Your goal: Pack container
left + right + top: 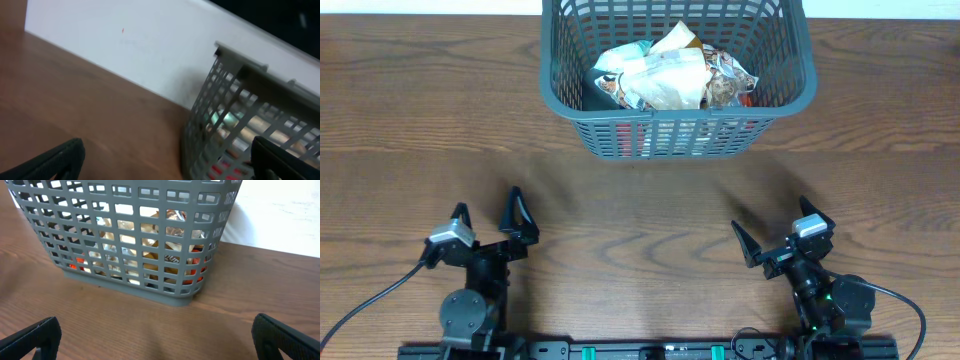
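Note:
The container (790, 95) is a large dark grey lattice basket at the top middle of the wooden table. Several snack packets (670, 75) lie piled inside it. It also shows in the right wrist view (165, 292), straight ahead, and at the right edge of the left wrist view (210, 125). My left gripper (490, 225) is open and empty near the front left of the table. My right gripper (775, 240) is open and empty near the front right. Both grippers are well short of the container.
A white wall (125, 45) runs behind the table. Bare wood tabletop (640, 210) lies between the grippers and the basket. Cables (370, 300) trail from the arm bases at the front edge.

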Action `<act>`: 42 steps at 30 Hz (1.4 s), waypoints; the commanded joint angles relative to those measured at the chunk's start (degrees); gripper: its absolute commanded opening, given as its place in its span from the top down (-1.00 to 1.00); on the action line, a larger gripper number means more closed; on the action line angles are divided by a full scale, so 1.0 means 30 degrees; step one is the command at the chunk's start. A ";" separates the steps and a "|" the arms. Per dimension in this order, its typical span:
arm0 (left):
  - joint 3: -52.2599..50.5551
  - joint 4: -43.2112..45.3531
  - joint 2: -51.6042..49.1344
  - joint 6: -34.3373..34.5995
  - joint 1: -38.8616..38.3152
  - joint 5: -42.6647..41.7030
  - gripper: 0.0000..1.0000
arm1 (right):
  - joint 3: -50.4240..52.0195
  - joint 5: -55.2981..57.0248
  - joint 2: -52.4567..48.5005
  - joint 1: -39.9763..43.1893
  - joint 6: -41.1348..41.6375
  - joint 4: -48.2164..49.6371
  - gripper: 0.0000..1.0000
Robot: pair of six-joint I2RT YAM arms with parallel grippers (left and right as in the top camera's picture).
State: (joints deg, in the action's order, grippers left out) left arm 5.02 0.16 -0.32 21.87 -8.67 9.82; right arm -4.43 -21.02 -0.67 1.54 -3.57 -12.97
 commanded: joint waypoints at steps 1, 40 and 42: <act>-0.0721 0.0328 0.0051 0.0117 0.0102 -0.0131 -0.97 | 0.0066 -0.0007 0.0117 -0.0138 -0.0189 -0.0015 -0.99; -0.1596 -0.1173 0.0051 0.0109 0.2885 -0.0138 -0.97 | 0.0066 -0.0007 0.0117 -0.0138 -0.0189 -0.0015 -0.99; -0.1596 -0.1166 0.0051 0.0109 0.2885 -0.0138 -0.97 | 0.0066 -0.0007 0.0117 -0.0138 -0.0197 -0.0015 -0.98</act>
State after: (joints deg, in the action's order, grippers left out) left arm 1.41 -1.13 -0.32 22.31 -0.38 9.15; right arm -4.43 -21.02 -0.67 1.54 -3.57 -12.97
